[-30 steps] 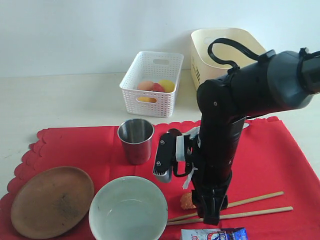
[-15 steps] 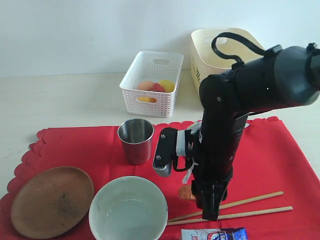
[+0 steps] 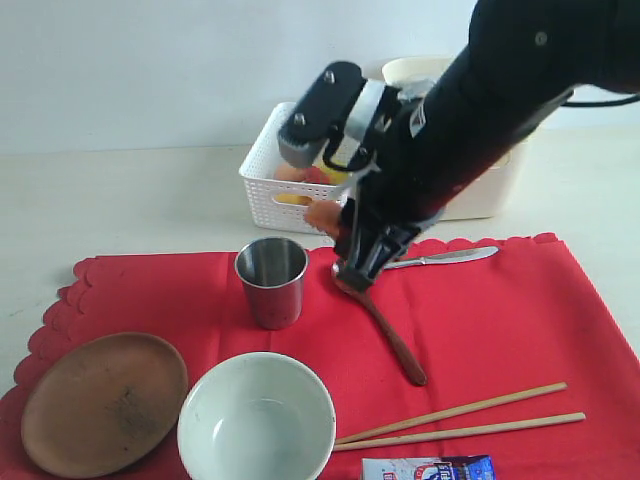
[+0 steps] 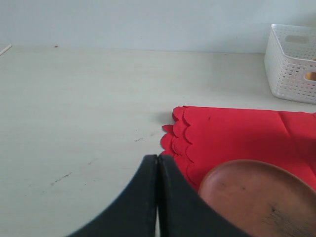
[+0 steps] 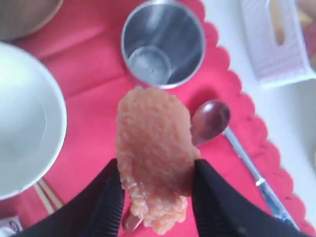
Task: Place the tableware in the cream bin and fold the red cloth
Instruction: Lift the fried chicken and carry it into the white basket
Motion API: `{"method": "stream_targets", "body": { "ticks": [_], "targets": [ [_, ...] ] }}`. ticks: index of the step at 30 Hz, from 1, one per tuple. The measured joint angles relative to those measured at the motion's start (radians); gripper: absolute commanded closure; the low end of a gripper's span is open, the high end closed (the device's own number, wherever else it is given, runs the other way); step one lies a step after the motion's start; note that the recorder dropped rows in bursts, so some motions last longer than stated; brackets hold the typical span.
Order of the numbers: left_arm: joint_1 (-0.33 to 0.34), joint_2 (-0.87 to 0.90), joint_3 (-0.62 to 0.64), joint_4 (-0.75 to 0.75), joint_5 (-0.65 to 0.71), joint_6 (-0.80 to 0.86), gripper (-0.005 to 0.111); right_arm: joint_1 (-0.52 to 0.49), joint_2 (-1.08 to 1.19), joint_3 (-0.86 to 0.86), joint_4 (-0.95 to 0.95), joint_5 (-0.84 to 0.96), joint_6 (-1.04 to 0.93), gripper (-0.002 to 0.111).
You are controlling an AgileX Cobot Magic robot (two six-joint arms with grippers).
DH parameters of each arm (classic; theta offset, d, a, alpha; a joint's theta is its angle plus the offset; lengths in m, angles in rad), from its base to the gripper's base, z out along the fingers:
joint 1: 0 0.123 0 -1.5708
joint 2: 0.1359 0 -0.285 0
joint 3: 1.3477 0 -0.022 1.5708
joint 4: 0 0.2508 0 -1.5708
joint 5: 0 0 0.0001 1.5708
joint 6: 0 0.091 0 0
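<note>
Right jaws: clamped on a food lump, rough and orange-pink, one finger on each flank. The lump hangs in the air, clear of the cloth. In the exterior view it overlaps the lower front of the basket, with the spoon's head below it.

Left jaws: pressed together, well above bare table at the cloth's scalloped corner. The plate's rim shows just beside them.

Cloth: spread flat, unfolded, scalloped edges showing.

Bearings from the cloth's centre, exterior view:
- spoon: about centre, head toward 11 o'clock, handle toward 5.
- cup: 10 o'clock, upright, near the spoon's head but apart from it.
- knife: 2 o'clock, lying along the far edge, one end hidden behind the right arm.
- plate: 8 o'clock, on the cloth's corner.
- bowl: 7 o'clock, upright, just beside the plate.
- chopsticks: 4 o'clock, side by side, nearly parallel, near ends close to the bowl.
- packet: 5 o'clock, cut by the frame edge.

Off the cloth: basket at 12 o'clock, foods inside. The bin is at 1 o'clock, just beside the basket and mostly hidden by the right arm; its inside cannot be seen. All the tableware in sight lies on the cloth.
</note>
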Motion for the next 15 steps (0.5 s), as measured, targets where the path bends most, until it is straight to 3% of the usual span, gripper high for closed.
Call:
{"method": "stream_targets", "body": {
  "ticks": [8,15],
  "targets": [
    [0.0,0.0,0.0,0.0,0.0,0.0,0.107,-0.014,0.0,-0.145,0.13,-0.029,0.027,0.108],
    [0.0,0.0,0.0,0.0,0.0,0.0,0.107,-0.089,0.024,-0.222,0.267,-0.119,0.027,0.108]
  ]
}}
